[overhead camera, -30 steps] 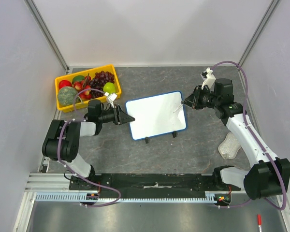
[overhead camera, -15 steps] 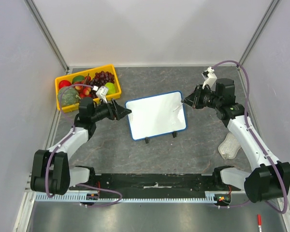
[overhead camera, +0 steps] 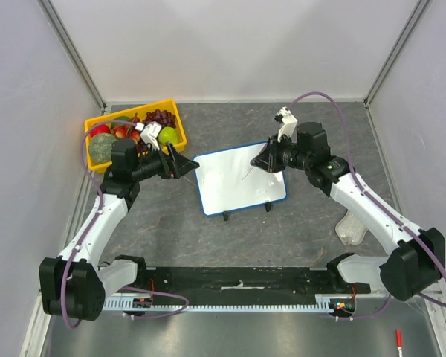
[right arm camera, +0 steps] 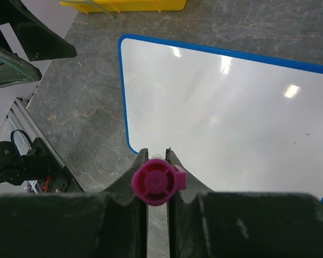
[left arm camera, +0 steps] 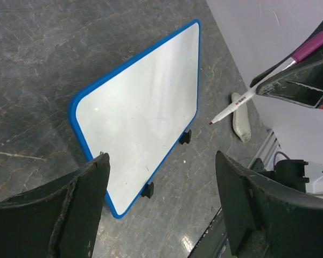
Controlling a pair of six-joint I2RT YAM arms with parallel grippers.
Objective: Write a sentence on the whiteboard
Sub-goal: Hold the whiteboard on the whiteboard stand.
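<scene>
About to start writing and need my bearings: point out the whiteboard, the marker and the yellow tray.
whiteboard [overhead camera: 230, 182], top external view, bare white writing surface.
marker [left arm camera: 236, 104], left wrist view, white barrel near the tip.
yellow tray [right arm camera: 151, 5], right wrist view, its outer wall.

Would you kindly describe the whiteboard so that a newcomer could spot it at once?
On the grey table, look at the middle, just right of the yellow fruit tray. The whiteboard sits there: a blank white panel, set apart by its thin blue frame and two black feet.
</scene>
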